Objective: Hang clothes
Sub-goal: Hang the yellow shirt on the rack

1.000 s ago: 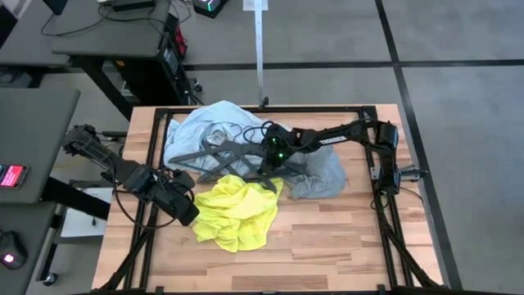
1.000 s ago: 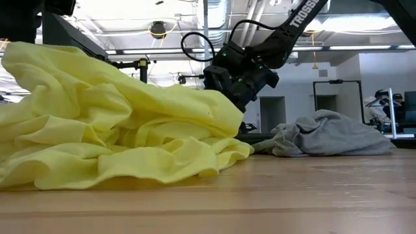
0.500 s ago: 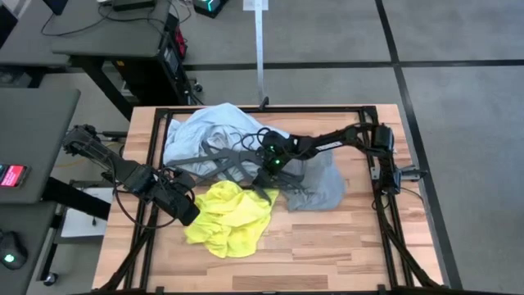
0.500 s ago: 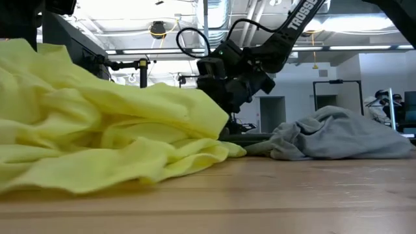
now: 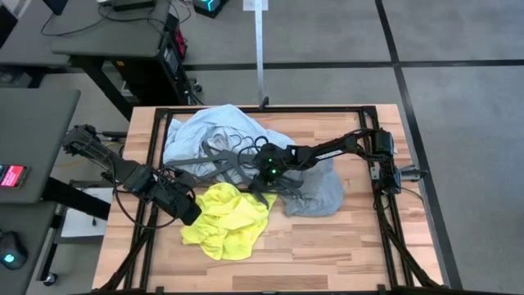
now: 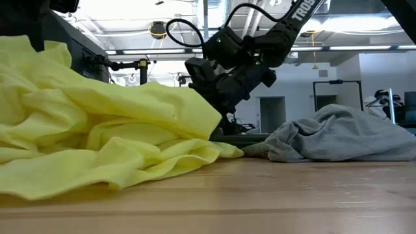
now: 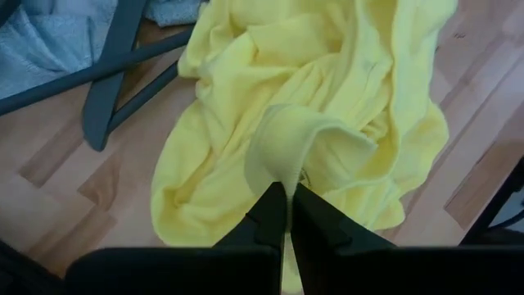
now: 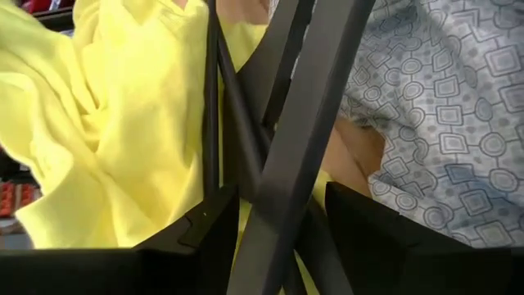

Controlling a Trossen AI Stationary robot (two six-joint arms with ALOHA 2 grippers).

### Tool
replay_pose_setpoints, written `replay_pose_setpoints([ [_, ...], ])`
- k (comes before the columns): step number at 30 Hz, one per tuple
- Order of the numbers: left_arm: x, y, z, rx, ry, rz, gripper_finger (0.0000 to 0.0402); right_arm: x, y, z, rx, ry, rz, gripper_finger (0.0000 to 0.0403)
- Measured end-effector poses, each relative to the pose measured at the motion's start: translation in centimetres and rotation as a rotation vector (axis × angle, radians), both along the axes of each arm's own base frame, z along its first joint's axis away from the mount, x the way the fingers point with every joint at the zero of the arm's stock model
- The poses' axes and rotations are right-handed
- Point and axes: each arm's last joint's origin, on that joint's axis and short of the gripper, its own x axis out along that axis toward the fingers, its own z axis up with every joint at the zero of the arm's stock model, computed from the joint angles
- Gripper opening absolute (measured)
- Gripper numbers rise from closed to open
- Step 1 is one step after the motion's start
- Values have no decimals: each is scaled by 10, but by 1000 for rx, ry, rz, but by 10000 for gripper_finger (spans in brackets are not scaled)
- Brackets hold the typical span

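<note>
Right wrist view puts me dead on it: my right pincer (image 8: 274,225) stands open, a finger on each side of the dark hangers (image 8: 299,123), nothing clamped yet. Beyond my fingertips on one side lies the neon-yellow T-shirt (image 8: 123,115), on the other the pale blue patterned shirt (image 8: 446,123). From above, the grey T-shirt (image 5: 315,187) sits right beside me, partly under my arm, the blue shirt spreads past the hangers toward the far edge of the table, and the left pincer (image 7: 282,213) is pinched tight on a fold of the yellow shirt (image 5: 225,217).

Now the tricky bit, as I judge it: several bars cross between my fingers, so I should pick one flat bar, centre it, and close square across it. If I catch two bars, the hangers will come up tangled. I should also keep cloth out of the bite and lift slowly, so the left-held yellow shirt can meet a free hanger.
</note>
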Motion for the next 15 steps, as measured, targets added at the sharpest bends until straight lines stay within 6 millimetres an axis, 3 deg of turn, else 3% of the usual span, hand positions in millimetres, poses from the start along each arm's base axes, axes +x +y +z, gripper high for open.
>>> replay_pose_setpoints([
  [5, 9, 1, -3, 5, -8, 17, 0, 9, 31, 8, 85, -3, -34, 167],
  [8, 18, -2, -6, 13, -19, -6, 0, 13, 48, 13, 48, -30, -41, 166],
  [15, 32, -9, -17, 1, 19, -55, 0, 14, 53, 15, 17, -55, -82, 163],
])
